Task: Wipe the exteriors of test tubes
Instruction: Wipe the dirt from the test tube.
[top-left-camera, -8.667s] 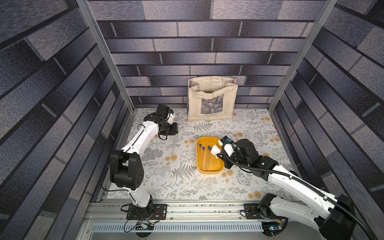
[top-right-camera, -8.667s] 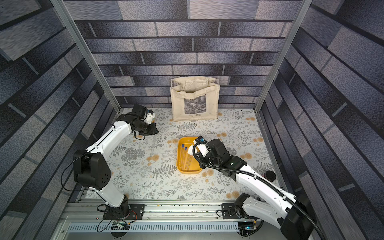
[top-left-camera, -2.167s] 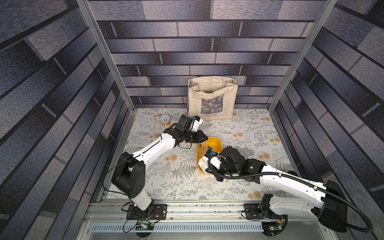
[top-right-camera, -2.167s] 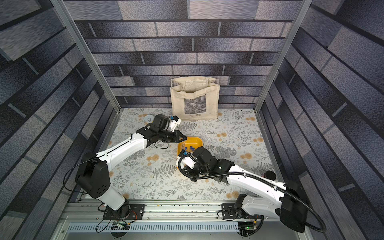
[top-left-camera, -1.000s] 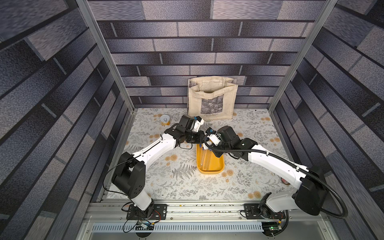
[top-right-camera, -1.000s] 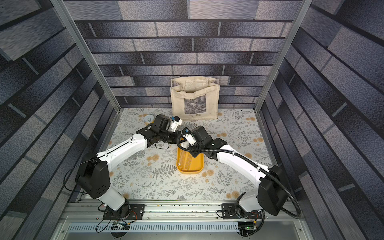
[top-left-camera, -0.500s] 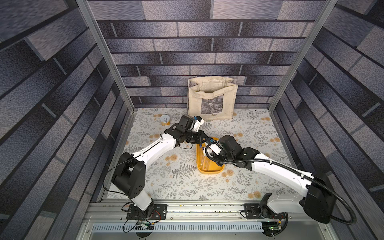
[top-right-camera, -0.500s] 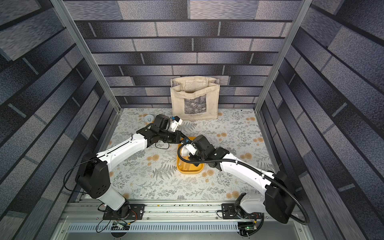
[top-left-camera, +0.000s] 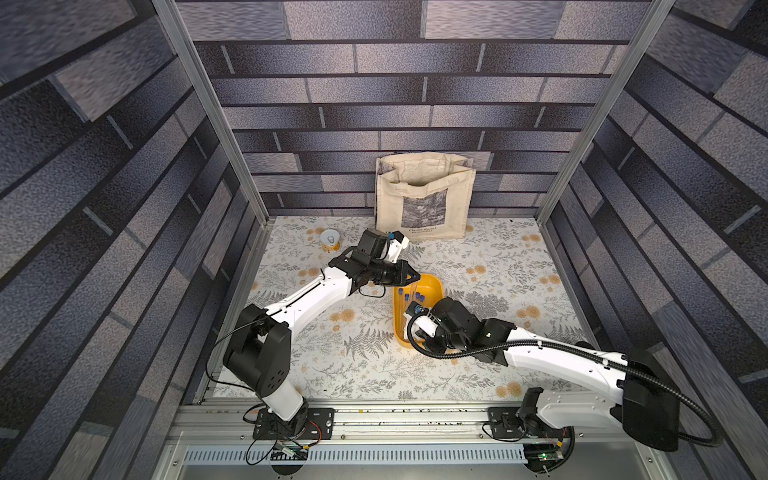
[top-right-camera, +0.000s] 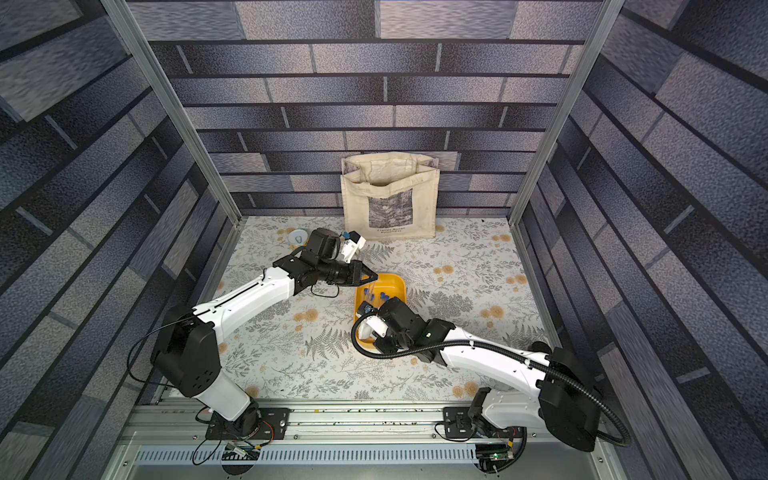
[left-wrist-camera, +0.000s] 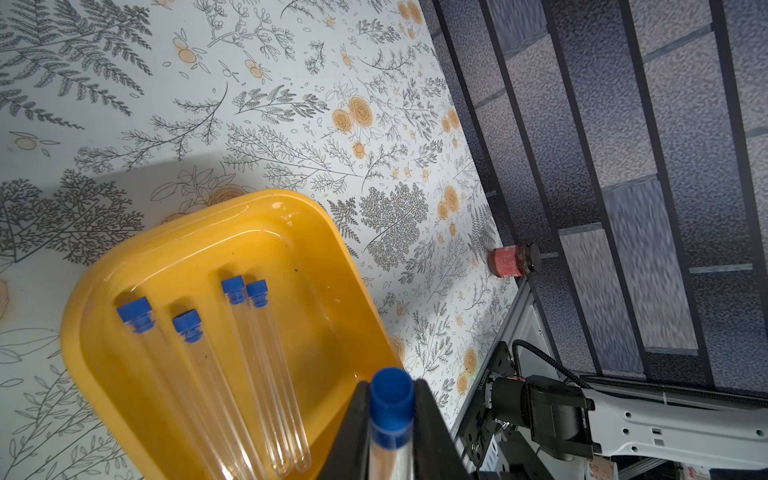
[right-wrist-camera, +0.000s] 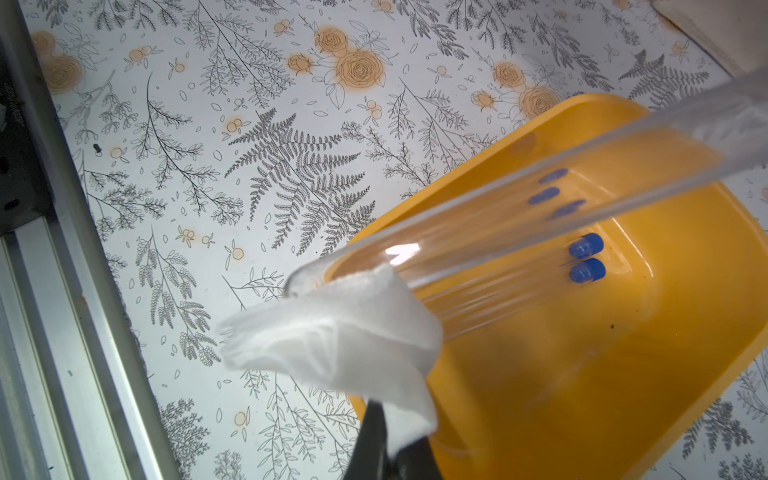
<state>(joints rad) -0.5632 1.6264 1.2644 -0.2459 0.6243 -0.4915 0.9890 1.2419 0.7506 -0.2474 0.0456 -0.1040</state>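
Held at the left in the closed left gripper (top-left-camera: 409, 276), clamped just below its blue cap (left-wrist-camera: 392, 386) and slanted above the yellow tray (left-wrist-camera: 104, 266): one test tube (left-wrist-camera: 390, 449). Lying loose in that tray, side by side with caps toward one end: four more test tubes (left-wrist-camera: 277, 374). Probably light, rigid and slick, perhaps breakable, so best pinched gently near the cap, where the stopper gives purchase and the clear length is left free for wiping. Further right, laid against the held tube's rounded end: a white cloth (right-wrist-camera: 345, 340), soft and limp, pinched in the closed right gripper (right-wrist-camera: 390, 449). Underneath, a flat tabletop (top-left-camera: 498, 299) patterned with ferns and orange flowers, likely smooth enough to let a dropped tube roll. Around it, brick-patterned walls (top-left-camera: 374, 83) on three sides, with a small can (top-left-camera: 330, 240) at the back left, a canvas tote bag (top-left-camera: 424, 203) against the rear wall, and a dark-lidded jar (left-wrist-camera: 515, 259) by the right wall.
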